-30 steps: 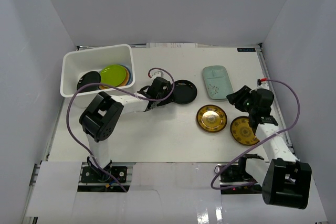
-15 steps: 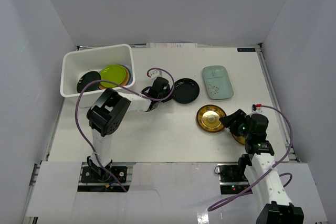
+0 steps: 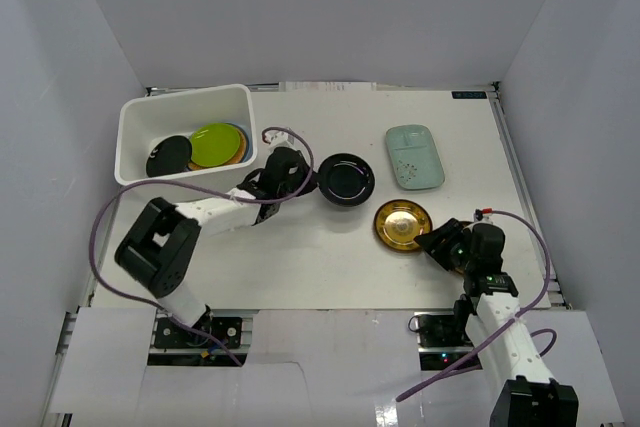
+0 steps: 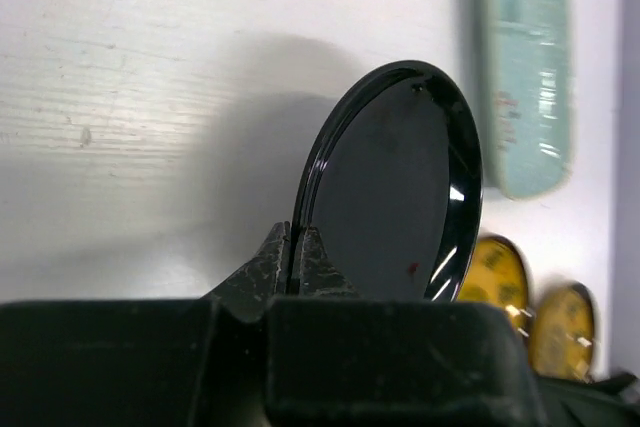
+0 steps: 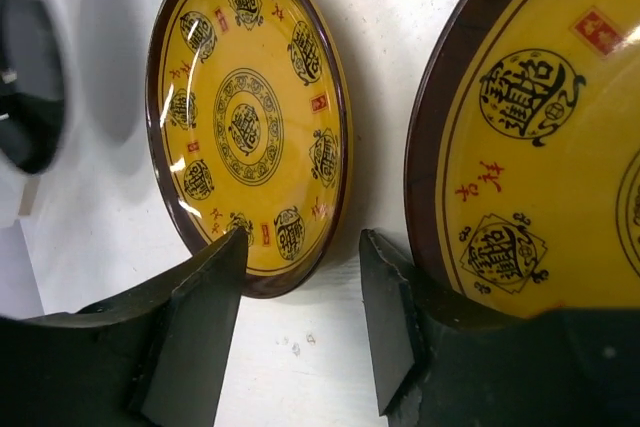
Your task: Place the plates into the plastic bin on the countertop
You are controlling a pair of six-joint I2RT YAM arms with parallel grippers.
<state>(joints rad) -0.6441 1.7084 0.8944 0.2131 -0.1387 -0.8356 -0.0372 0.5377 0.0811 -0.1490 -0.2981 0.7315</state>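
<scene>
My left gripper is shut on the near rim of a glossy black plate, which stands tilted up off the countertop. The white plastic bin at the back left holds another black plate and a lime green plate lying on others. My right gripper is open and low on the table. Its left finger sits at the rim of one gold plate, its right finger against a second gold plate. A pale mint plate lies at the back right.
Grey walls enclose the table on three sides. Dark edge rails run along its sides. The left arm's purple cable loops over the table between the bin and the arm.
The left gripper closed on the black plate's rim and tipped it up, drawing it slightly left. The right arm swung down and back, so its gripper now sits between the two gold plates.
</scene>
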